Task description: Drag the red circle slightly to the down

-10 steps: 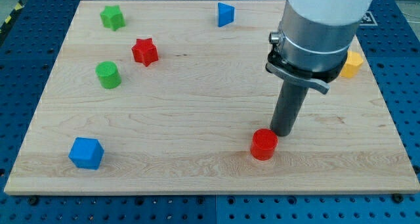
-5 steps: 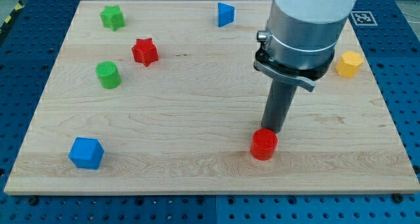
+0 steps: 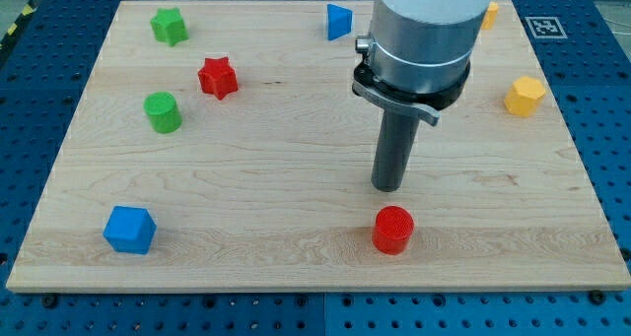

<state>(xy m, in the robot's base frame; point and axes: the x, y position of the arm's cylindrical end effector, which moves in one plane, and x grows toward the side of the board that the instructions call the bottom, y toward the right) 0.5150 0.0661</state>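
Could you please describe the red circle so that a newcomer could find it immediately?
On the wooden board, look near the view's bottom edge, just below my tip. The red circle is a round, flat-topped block, unlike the red star at upper left.

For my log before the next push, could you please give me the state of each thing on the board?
my tip: above the red circle, apart from it
red circle: flat, near bottom edge
red star: untouched
green cylinder: upright
green star: untouched
blue cube: untouched
blue triangle: untouched
yellow block: untouched
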